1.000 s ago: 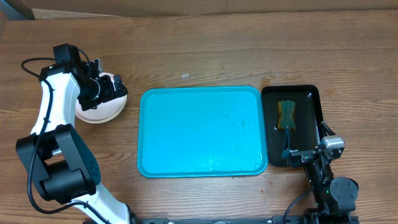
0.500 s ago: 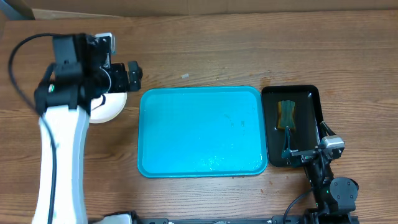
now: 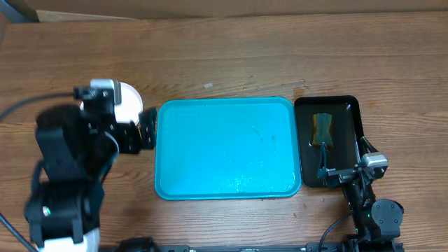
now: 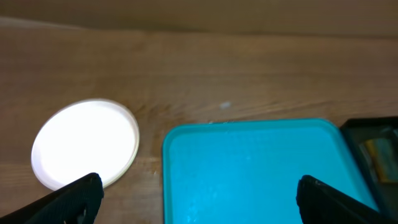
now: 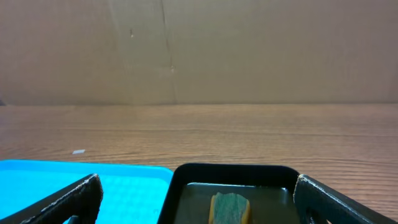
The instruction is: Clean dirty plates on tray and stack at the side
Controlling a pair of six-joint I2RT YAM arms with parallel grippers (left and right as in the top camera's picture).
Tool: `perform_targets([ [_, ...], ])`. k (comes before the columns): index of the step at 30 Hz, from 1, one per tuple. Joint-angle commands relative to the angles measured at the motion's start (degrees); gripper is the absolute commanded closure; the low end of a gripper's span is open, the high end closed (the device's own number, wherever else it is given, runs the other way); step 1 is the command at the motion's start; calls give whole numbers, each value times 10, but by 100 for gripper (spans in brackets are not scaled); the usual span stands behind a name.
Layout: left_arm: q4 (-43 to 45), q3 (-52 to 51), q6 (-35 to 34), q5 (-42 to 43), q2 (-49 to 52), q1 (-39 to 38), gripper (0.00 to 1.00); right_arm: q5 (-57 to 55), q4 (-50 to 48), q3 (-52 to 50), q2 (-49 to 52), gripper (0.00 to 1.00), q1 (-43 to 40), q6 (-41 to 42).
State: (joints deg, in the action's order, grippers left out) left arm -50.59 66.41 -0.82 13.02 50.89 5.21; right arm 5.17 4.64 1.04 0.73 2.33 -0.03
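The plates (image 4: 84,143) lie in a pile on the bare wood left of the tray, a white one on top with a pale rim showing under it. In the overhead view the plates (image 3: 127,98) are partly hidden by my left arm. The turquoise tray (image 3: 224,147) has no plate on it; in the left wrist view the tray (image 4: 255,174) shows faint wet marks. My left gripper (image 3: 147,130) hovers open by the tray's left edge, its jaws wide apart (image 4: 205,202) and holding nothing. My right gripper (image 5: 199,205) is open over the near end of the black tray.
A black tray (image 3: 327,140) stands right of the turquoise one, with a green and yellow sponge (image 3: 322,127) lying in it; the sponge (image 5: 230,208) also shows between my right fingers. A cardboard wall runs along the table's far edge.
My left arm has pulled away from the plates, rising towards the front; its open gripper now sits by the tray's left edge. The right arm has not moved.
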Motion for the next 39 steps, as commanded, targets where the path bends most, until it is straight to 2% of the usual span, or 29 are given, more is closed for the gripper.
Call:
perform_targets([
  [1, 33, -96, 15, -33, -79, 0, 0, 3, -3, -6, -6, 0, -1, -2],
  [5, 168, -206, 15, -29, -172, 0, 0, 3, -3, -6, -6, 0, -1, -2],
  [13, 512, -390, -45, -25, -334, 0, 0, 3, -3, -6, -6, 0, -1, -2],
  [18, 672, -487, -52, -25, -421, 0, 0, 3, -3, -6, -6, 0, -1, -2],
  [21, 703, -522, -52, -30, -450, 0, 0, 3, -3, -6, -6, 0, -1, -2],
  [28, 704, -587, -54, -34, -492, 0, 0, 3, -3, -6, -6, 0, -1, -2],
  [34, 710, -646, -87, -34, -507, 0, 0, 3, -3, -6, -6, 0, -1, -2],
  [39, 672, -661, -85, -34, -507, 0, 0, 3, -3, -6, -6, 0, -1, -2],
])
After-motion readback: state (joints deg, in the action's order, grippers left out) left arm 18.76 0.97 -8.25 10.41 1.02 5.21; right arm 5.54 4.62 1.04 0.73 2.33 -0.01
